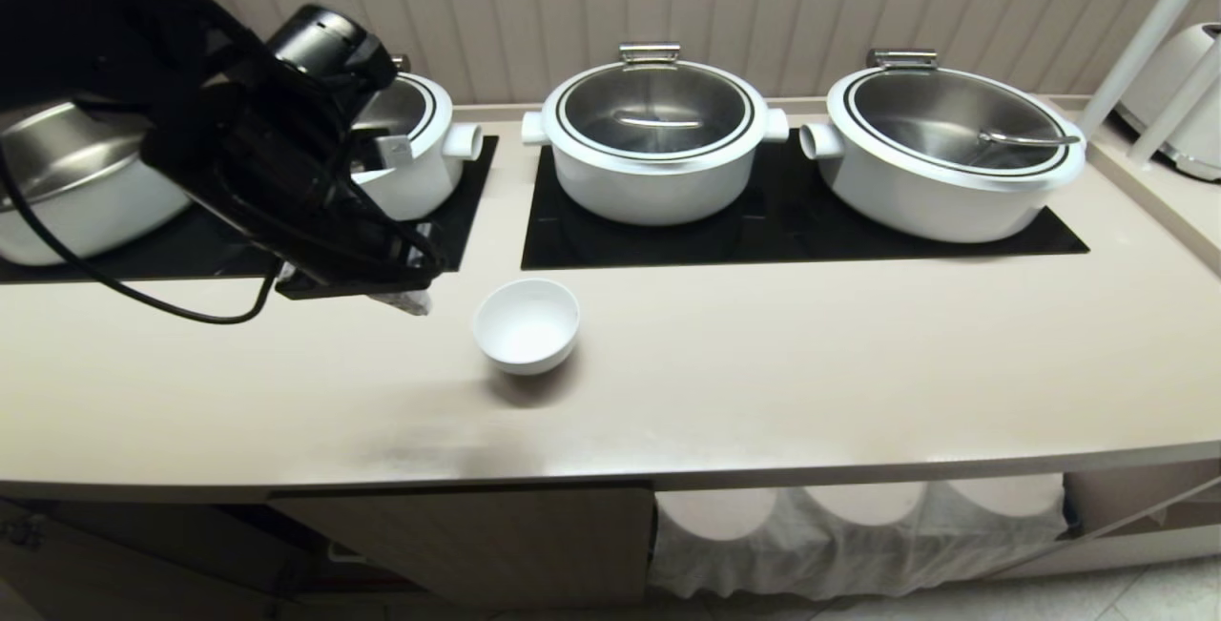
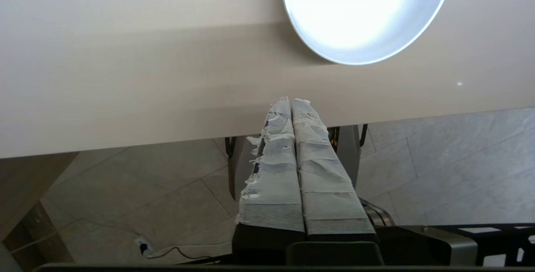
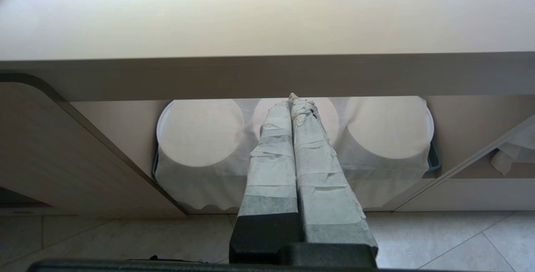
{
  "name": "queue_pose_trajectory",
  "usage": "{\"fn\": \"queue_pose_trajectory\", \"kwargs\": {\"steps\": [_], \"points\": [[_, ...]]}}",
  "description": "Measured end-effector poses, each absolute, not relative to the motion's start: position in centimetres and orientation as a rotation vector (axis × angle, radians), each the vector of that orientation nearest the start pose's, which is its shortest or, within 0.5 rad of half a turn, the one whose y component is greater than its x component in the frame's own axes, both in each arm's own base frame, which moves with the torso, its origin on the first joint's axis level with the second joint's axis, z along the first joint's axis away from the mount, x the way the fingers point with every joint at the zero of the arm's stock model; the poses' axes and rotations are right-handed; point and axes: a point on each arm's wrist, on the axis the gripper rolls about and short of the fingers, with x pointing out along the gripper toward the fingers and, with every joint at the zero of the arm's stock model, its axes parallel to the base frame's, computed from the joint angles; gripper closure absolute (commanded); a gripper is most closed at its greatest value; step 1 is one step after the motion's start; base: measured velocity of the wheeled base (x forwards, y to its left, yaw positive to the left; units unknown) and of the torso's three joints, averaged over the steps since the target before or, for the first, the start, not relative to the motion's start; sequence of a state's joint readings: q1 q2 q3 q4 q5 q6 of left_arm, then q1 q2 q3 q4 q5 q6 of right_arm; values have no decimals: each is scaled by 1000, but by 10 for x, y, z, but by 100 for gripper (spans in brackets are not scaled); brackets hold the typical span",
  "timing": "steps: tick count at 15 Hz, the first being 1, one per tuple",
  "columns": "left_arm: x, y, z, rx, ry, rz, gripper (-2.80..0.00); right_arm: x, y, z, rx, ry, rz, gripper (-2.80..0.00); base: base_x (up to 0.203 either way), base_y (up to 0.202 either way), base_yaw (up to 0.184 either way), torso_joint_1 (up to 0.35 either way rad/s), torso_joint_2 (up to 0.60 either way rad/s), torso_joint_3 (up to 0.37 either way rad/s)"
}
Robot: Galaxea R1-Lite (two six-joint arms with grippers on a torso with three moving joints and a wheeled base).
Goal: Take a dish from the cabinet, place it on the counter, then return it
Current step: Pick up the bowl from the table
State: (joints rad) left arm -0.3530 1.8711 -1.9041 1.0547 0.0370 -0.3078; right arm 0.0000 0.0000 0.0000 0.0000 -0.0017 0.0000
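The dish, a plain white round bowl, stands upright and alone on the counter, in front of the black glass panels. My left gripper hovers over the counter just left of the dish, apart from it. In the left wrist view its taped fingers are pressed together with nothing between them, and the dish lies beyond them to one side. The cabinet sits under the counter's front edge. My right gripper is shut and parked low, facing the cabinet.
Three white lidded pots stand on the black panels behind the dish. A white pot with a steel inside is at far left. Round plates under a white cloth fill the cabinet's open part.
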Motion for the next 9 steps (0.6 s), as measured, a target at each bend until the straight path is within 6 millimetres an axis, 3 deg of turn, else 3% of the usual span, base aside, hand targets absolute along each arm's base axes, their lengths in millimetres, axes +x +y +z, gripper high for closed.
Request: {"fn": "queue_pose_trajectory", "kwargs": {"steps": [4,9], "points": [[312,-129,265,-72,1063,-120,-280,-23,0,75,0,0,-2,0,0,0,0,0,0,0],[325,-138,251,-52,1087,-108,-280,-23,0,75,0,0,-2,0,0,0,0,0,0,0]]}}
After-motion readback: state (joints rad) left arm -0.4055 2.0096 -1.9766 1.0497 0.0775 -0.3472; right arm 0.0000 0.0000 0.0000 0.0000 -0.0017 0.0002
